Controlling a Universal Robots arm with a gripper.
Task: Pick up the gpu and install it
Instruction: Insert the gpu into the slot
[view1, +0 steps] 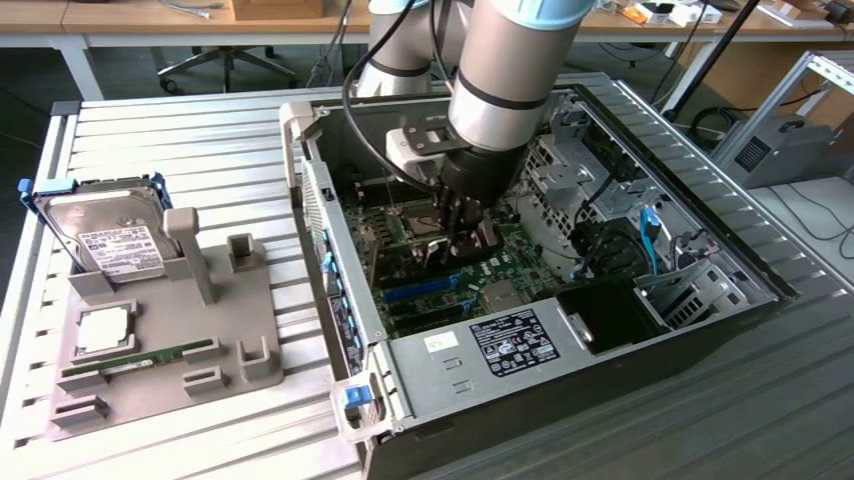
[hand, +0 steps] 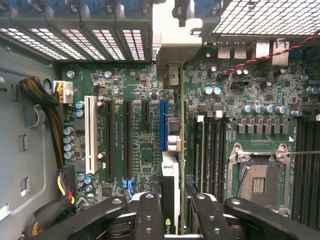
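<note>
Workbenches and one office chair (view1: 227, 60) line the back of the room, and in front of them a slatted metal table (view1: 174, 140) carries everything else. One open computer case (view1: 441, 370) lies on its side on the table, towards the exterior view's right, with its interior facing up. One robot arm (view1: 514, 70) is reached down into the case from above. One grey parts fixture (view1: 174, 330) is set on the table towards the exterior view's left, well apart from the arm. One green motherboard (hand: 145, 150) is seen covering the floor of the case. Three parts are counted on the fixture: one silver hard drive (view1: 114, 245) propped at a slant, one square processor chip (view1: 104, 330) lying flat, and one long green RAM stick (view1: 140, 357) lying just beside the chip. The gpu (hand: 171, 190) is held edge-down inside the case, just above the motherboard. It is lined up alongside the one blue slot (hand: 163, 125), with its silver bracket towards the rear wall of the case. The gripper (hand: 172, 212) is closed to a narrow gap on the gpu, with a black finger (hand: 147, 210) pressed on either face. On the board one white slot (hand: 90, 135), two long black slots and one empty processor socket (hand: 260, 182) are counted.
</note>
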